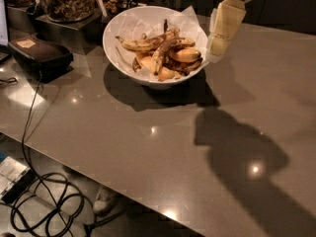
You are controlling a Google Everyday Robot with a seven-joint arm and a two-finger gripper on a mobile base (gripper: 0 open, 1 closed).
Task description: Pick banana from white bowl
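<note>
Camera view: gripper hangs just right of the bowl rim, above the table; open or closed, cannot tell. Banana lies slantwise atop the heap in the bowl. Overripe, so likely soft, light, easily bruised. Best gripped mid-length, gently.

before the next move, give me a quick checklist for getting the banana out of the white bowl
1. Banana in view, lying on top of the other bananas: ok.
2. White bowl upright on the table: ok.
3. Gripper above the banana: not ok; it hangs outside the bowl, by the right rim.
4. Path over the rim free: not ok; the paper lining pokes up right beside the gripper.
5. Banana free of its neighbours: cannot tell; they touch and overlap.
</note>
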